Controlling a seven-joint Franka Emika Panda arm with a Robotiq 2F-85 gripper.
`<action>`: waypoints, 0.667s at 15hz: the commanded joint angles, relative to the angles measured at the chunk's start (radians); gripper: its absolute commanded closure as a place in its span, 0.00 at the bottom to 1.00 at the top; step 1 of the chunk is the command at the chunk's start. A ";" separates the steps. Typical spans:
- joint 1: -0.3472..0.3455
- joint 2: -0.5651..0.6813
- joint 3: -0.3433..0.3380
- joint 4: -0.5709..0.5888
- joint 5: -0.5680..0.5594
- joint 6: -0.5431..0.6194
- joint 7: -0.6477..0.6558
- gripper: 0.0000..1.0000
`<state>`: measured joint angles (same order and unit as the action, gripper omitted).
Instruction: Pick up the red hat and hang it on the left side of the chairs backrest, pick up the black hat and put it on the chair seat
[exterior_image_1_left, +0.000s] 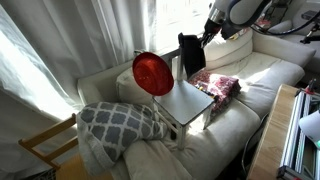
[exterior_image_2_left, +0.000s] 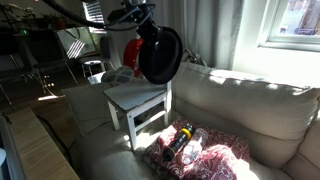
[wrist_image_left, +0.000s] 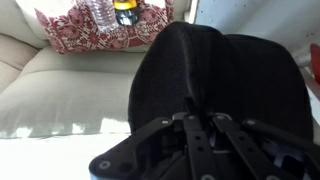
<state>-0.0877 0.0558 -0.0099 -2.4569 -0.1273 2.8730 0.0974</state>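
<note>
My gripper (exterior_image_1_left: 203, 38) is shut on the black hat (exterior_image_1_left: 189, 53) and holds it in the air above the far part of the chair seat (exterior_image_1_left: 186, 102). The small pale chair stands on the sofa. The red hat (exterior_image_1_left: 153, 74) hangs on one end of the backrest (exterior_image_1_left: 177, 68), crown facing the camera. In an exterior view the black hat (exterior_image_2_left: 160, 56) hangs over the seat (exterior_image_2_left: 135, 96), with the red hat (exterior_image_2_left: 131, 49) behind it. In the wrist view the black hat (wrist_image_left: 215, 70) fills the frame above my fingers (wrist_image_left: 200, 135).
A red patterned cloth (exterior_image_1_left: 219, 85) with bottles (wrist_image_left: 112, 11) lies on the sofa beside the chair. A grey patterned pillow (exterior_image_1_left: 120, 122) leans against the chair's other side. A wooden yellow-brown chair (exterior_image_1_left: 45, 146) stands off the sofa's end. A curtain and window are behind.
</note>
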 joint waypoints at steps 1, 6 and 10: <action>0.028 -0.132 -0.018 -0.005 -0.187 -0.241 0.038 0.98; 0.044 -0.196 0.046 0.006 -0.302 -0.491 0.016 0.98; 0.076 -0.197 0.079 0.015 -0.330 -0.664 -0.012 0.98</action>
<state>-0.0337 -0.1317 0.0541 -2.4420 -0.4231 2.3074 0.1028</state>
